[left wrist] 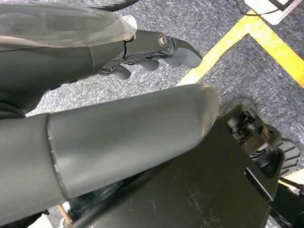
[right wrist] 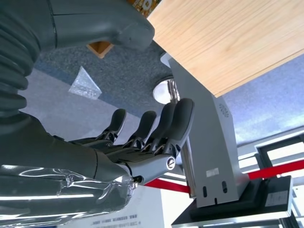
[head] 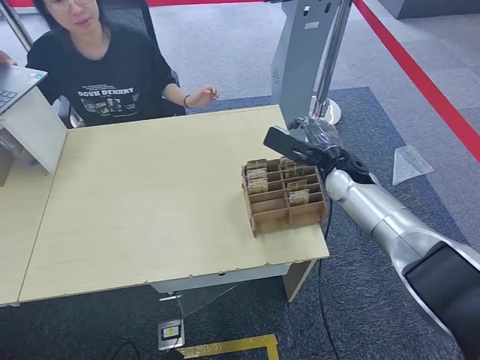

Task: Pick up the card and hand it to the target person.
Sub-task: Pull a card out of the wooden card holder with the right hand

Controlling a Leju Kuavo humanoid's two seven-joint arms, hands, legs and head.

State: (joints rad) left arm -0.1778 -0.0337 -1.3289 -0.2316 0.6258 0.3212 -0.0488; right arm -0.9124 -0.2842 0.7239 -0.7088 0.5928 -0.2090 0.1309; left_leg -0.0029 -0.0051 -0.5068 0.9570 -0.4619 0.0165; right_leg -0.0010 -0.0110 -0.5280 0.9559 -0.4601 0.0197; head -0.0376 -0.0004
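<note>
Cards (head: 298,196) stand on edge in a brown wooden organiser (head: 283,196), a rack of small compartments near the front right corner of the pale wooden table (head: 153,195). Roughly six cards can be made out, spread over the back and right-hand compartments, though an exact count is hard at this size; there is one organiser and one table, with a second lighter table (head: 17,225) butted against the far-left side. Each card is a small, pale, tan-edged rectangle with darker print too fine to read. They stand upright, faces turned toward the robot's side, with their long edges running across the organiser parallel to the table's front edge. One right hand (head: 292,142) hovers above the organiser's back right corner, touching no card; in the right wrist view the right hand (right wrist: 143,137) has its fingers (right wrist: 183,116) extended side by side and slightly curled, well apart from the thumb (right wrist: 118,28), with nothing between them. The left hand (left wrist: 154,50) hangs over grey carpet with a yellow floor line (left wrist: 272,47), its fingers loosely curled and holding nothing. One person (head: 102,67) in a black printed T-shirt sits behind the table, well away from the organiser at the far left corner, one hand (head: 202,95) raised just behind the table's back edge. One open laptop (head: 17,82) sits on a white stand beyond the organiser at the far left.
</note>
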